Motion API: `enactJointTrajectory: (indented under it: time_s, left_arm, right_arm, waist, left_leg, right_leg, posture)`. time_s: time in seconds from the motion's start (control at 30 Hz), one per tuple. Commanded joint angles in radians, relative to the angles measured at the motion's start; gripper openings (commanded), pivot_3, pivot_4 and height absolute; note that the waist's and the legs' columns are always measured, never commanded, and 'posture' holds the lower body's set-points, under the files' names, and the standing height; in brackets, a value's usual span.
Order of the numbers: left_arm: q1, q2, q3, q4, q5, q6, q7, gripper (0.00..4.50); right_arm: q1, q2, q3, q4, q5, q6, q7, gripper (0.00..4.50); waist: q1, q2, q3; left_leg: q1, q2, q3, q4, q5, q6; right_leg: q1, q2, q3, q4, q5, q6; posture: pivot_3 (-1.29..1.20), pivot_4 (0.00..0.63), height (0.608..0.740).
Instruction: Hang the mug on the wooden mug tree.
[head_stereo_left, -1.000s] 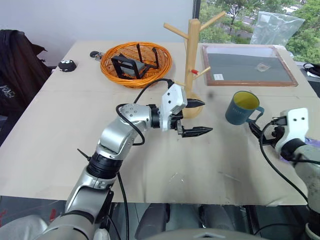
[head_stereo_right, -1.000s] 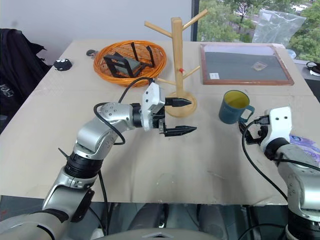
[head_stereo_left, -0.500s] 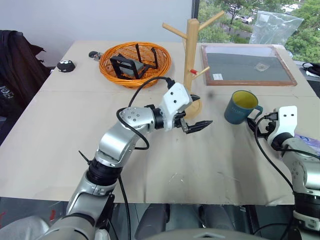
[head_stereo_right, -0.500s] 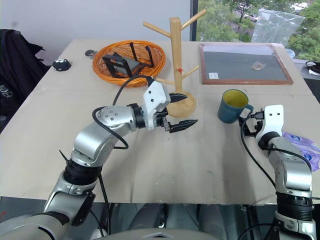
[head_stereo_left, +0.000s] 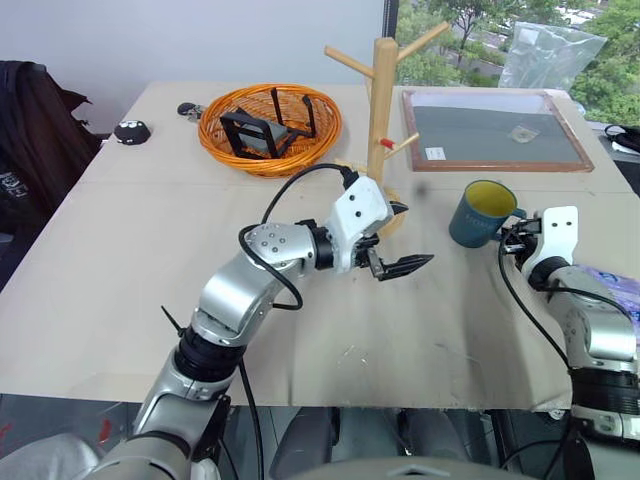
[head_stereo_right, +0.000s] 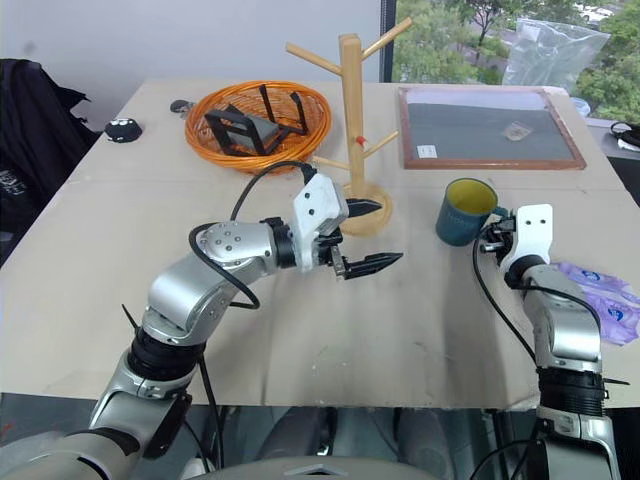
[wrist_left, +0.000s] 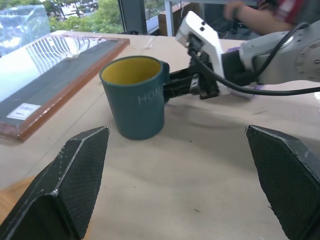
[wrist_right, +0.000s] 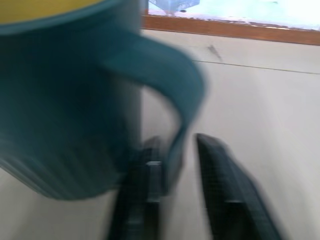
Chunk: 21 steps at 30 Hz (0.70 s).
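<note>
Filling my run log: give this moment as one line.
right gripper: shut on mug handle | left gripper: open, empty | mug tree: bare

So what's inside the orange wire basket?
The orange wire basket holds a black folding stand with a grey flat piece leaning on it. The basket floor beneath them is hidden.

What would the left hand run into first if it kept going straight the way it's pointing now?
Most likely the mug: seen along the left hand, it stands upright almost dead ahead between the open fingers, with bare table before it.
</note>
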Motion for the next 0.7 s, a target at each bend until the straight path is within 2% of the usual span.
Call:
enactJointTrajectory:
  time_s: [0.03, 0.2, 0.3, 0.47, 0.57, 0.7]
  left_arm:
    - [0.007, -0.004, 0.014, -0.051, -0.013, -0.004, 0.011, 4.50]
    - [0.064, -0.027, 0.042, -0.047, 0.003, -0.054, 0.062, 4.50]
    - [0.137, -0.057, 0.091, -0.071, -0.019, -0.107, 0.093, 4.50]
    - [0.285, -0.099, 0.194, -0.114, -0.076, -0.205, 0.108, 4.50]
    - [0.348, -0.106, 0.236, -0.134, -0.119, -0.259, 0.089, 4.50]
    - [0.442, -0.099, 0.307, -0.125, -0.166, -0.367, 0.034, 4.50]
  right_arm:
    - [-0.012, -0.010, -0.006, -0.007, 0.008, -0.026, 0.021, 0.08]
    - [-0.039, -0.096, -0.013, -0.062, 0.042, 0.001, 0.122, 0.08]
    - [-0.098, -0.236, 0.014, -0.151, 0.113, 0.080, 0.292, 0.08]
    - [-0.358, -0.455, 0.130, -0.220, 0.204, 0.312, 0.496, 0.08]
    - [-0.512, -0.506, 0.213, -0.226, 0.250, 0.441, 0.571, 0.08]
    - [-0.713, -0.466, 0.346, -0.202, 0.233, 0.557, 0.573, 0.08]
  waist:
    - [-0.001, 0.000, 0.000]
    - [0.001, 0.001, 0.001]
    - [-0.003, 0.003, 0.002]
    - [-0.012, 0.004, 0.002]
    - [-0.006, 0.003, 0.002]
    - [0.001, 0.003, 0.002]
  left_leg:
    - [0.000, 0.000, 0.000, 0.000, 0.000, 0.000]
    - [0.000, 0.000, 0.001, 0.000, 0.000, 0.000]
    - [-0.001, 0.000, 0.001, 0.000, 0.000, 0.000]
    - [0.000, 0.001, 0.002, 0.000, 0.000, 0.000]
    - [-0.001, 0.004, -0.001, -0.001, 0.000, 0.000]
    - [-0.002, 0.004, 0.000, 0.000, 0.000, 0.001]
  right_leg:
    - [0.000, 0.000, 0.000, 0.000, 0.000, 0.000]
    - [0.000, 0.000, 0.001, 0.000, 0.000, 0.000]
    - [0.000, -0.001, 0.001, 0.000, 0.000, 0.000]
    - [-0.001, 0.000, 0.002, -0.001, 0.000, 0.000]
    - [-0.001, 0.000, -0.001, -0.002, 0.000, 0.000]
    - [-0.001, -0.001, -0.001, -0.002, 0.000, 0.000]
  posture:
    - [0.00, 0.150, 0.740]
    - [0.00, 0.150, 0.740]
    - [0.00, 0.150, 0.740]
    - [0.00, 0.150, 0.740]
    - [0.00, 0.150, 0.740]
    - [0.00, 0.150, 0.740]
